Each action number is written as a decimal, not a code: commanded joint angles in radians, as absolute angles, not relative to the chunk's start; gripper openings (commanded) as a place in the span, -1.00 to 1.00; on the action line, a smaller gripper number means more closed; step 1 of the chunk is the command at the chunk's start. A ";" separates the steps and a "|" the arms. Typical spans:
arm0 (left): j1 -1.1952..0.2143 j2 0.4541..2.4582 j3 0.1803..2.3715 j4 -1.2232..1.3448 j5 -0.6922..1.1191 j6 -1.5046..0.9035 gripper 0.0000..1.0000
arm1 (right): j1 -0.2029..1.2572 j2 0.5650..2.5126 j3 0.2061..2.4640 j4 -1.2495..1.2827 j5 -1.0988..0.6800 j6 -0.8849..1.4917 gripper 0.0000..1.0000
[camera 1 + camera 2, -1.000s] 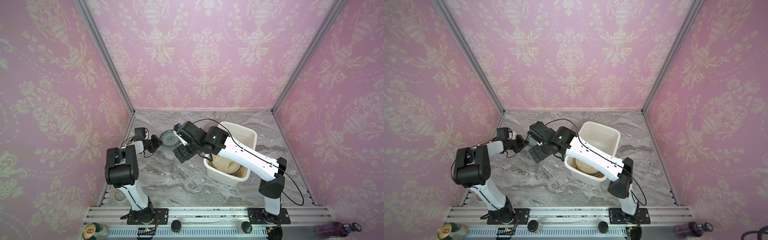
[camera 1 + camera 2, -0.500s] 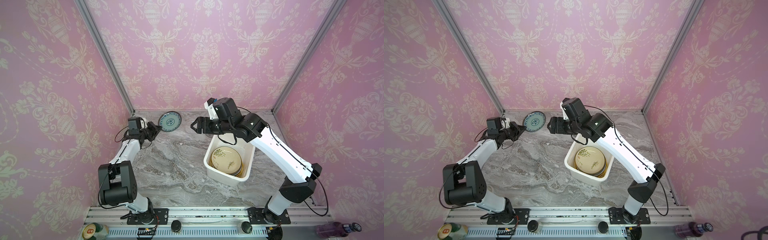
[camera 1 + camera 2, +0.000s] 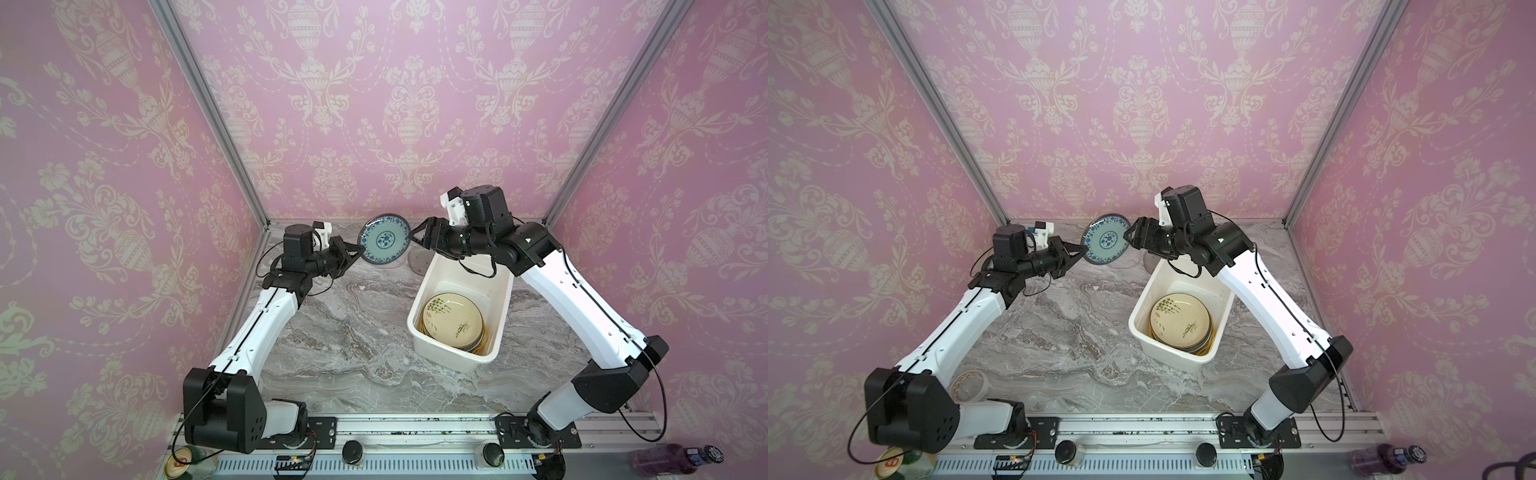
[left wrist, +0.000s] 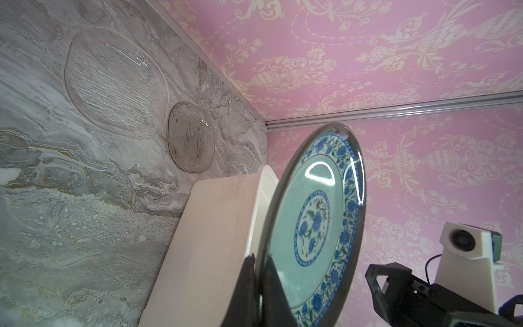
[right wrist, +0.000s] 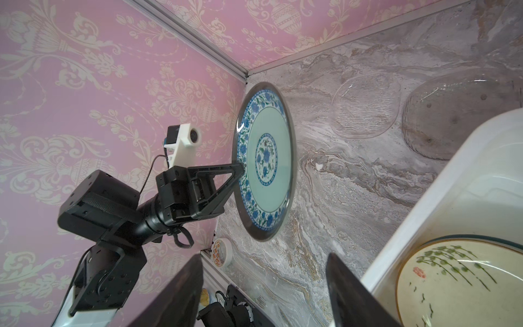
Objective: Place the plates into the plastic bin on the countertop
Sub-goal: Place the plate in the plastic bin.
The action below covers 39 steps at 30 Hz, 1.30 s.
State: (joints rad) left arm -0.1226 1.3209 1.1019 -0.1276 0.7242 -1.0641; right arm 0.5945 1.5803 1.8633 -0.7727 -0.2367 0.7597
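Top views: plates (image 3: 451,322) stacked in the bin (image 3: 449,354); left gripper (image 3: 356,254) pinches a teal plate (image 3: 384,244), right gripper (image 3: 417,239) gapes empty; clear plate (image 4: 113,82) and smoky plate (image 4: 191,137) wait on the counter (image 4: 70,226).

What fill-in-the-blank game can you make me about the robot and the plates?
1. The teal plate is clamped in the left gripper, and the jaws of the right gripper are ____.
2. The top plate in the plastic bin is cream with ____ leaves.
3. ____ glass plates lie flat on the countertop.
Missing words: open, green, two.
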 commanded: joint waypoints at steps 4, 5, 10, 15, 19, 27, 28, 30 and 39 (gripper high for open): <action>-0.155 1.270 1.193 -0.286 0.712 -1.025 -1.00 | 0.565 1.490 1.744 -0.732 -0.267 0.741 0.28; -0.167 1.269 1.201 -0.302 0.709 -1.021 -1.00 | 0.562 1.484 1.730 -0.716 -0.274 0.745 0.23; -0.239 1.288 1.241 -0.369 0.686 -0.993 -1.00 | 0.561 1.482 1.708 -0.657 -0.313 0.750 0.14; -0.304 1.310 1.256 -0.361 0.660 -1.010 -1.00 | 0.560 1.480 1.691 -0.632 -0.305 0.755 -0.04; -0.336 1.319 1.267 -0.357 0.646 -1.020 -1.00 | 0.560 1.471 1.659 -0.602 -0.290 0.770 -0.30; -0.369 1.360 1.308 -0.365 0.669 -1.020 -1.00 | 0.558 1.438 1.589 -0.559 -0.263 0.787 -0.66; -0.373 1.362 1.313 -0.365 0.668 -1.021 -1.00 | 0.560 1.433 1.580 -0.555 -0.258 0.787 -0.71; -0.380 1.368 1.318 -0.364 0.667 -1.026 -1.00 | 0.558 1.417 1.561 -0.547 -0.238 0.788 -0.78; -0.397 1.350 1.284 -0.331 0.609 -1.032 -0.52 | 0.545 1.373 1.562 -0.623 -0.143 0.792 -1.00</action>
State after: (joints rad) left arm -0.3836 1.3617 1.2884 -0.3439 0.6460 -1.0321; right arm 0.5385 1.4029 1.5581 -0.5922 -0.1825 0.8265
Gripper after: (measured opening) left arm 0.192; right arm 0.105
